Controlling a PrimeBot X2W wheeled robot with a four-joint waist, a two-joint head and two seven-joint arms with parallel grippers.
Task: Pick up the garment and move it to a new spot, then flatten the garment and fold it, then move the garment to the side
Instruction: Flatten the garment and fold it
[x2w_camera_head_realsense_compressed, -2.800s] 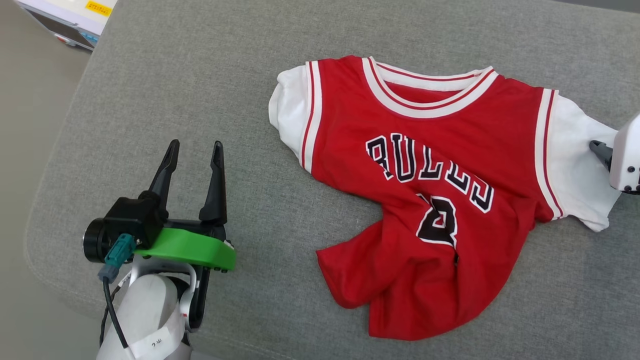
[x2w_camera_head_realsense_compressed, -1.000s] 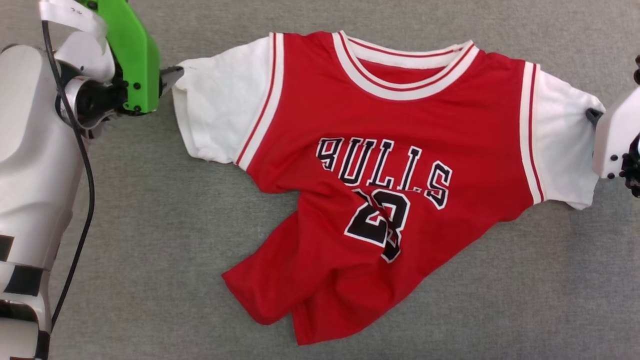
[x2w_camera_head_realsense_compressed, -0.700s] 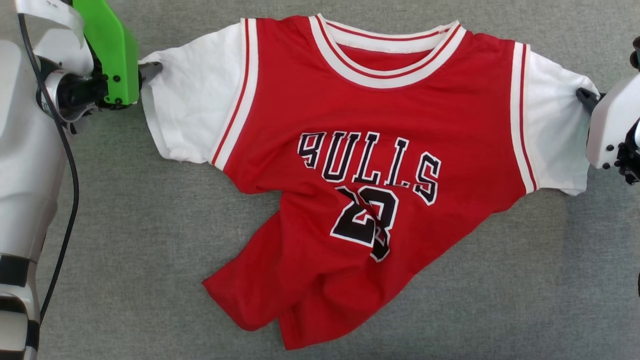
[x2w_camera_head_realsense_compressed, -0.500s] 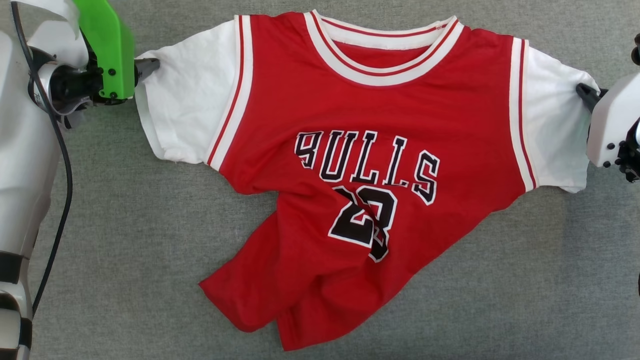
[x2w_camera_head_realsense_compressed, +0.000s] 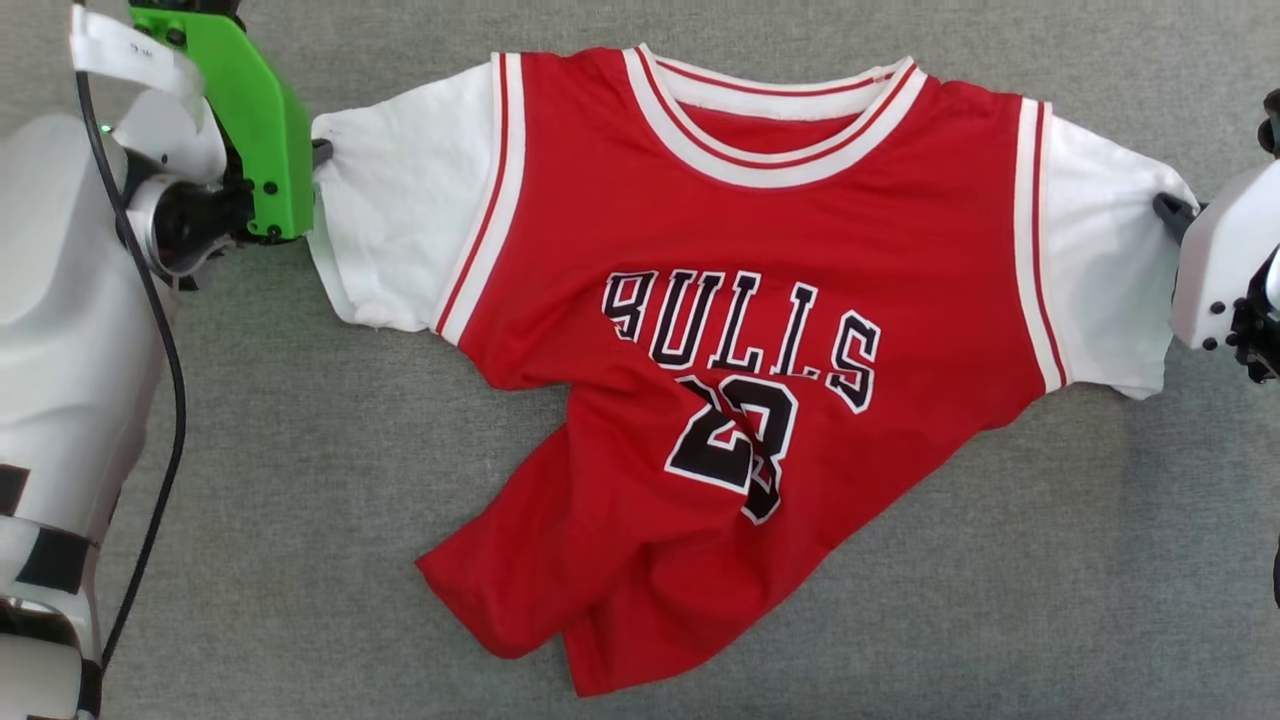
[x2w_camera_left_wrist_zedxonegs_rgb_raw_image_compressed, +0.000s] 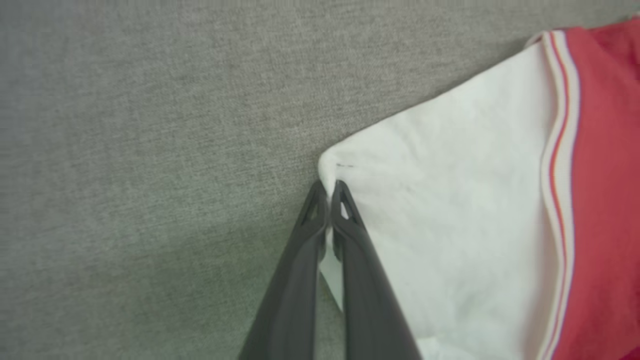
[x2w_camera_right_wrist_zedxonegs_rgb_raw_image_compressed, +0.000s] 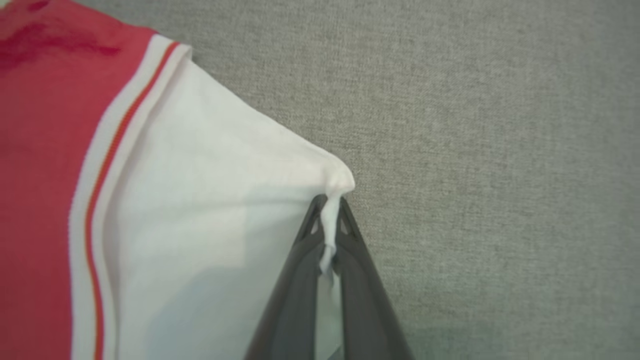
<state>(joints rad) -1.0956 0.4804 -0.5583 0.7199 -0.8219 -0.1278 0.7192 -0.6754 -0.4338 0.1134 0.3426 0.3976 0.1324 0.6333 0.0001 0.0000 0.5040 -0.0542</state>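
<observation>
Fingers of the left gripper are closed together on the outer corner of one white sleeve, and a sliver of cloth shows between them. Fingers of the right gripper are likewise pinched shut on the corner of the other sleeve, with a twisted tuft of white cloth caught between the tips.

In the head view the left gripper meets the shirt at its 9 to 10 o'clock edge. The right gripper meets it at 3 o'clock. The shirt lies front up on a grey fabric surface, stretched between the two grips across the shoulders. Its white-and-red collar is at 12 o'clock. Striped trim separates each sleeve from the red body. The black lettering "BULLS" reads nearly level. The number below it is broken by a fold. The lower body is not flat: it is gathered and skewed toward 7 o'clock, with overlapping creases at the hem.

Behind the left gripper are a green bracket, a white forearm and a black cable, all at 9 o'clock. A white wrist housing stands at 3 o'clock.
</observation>
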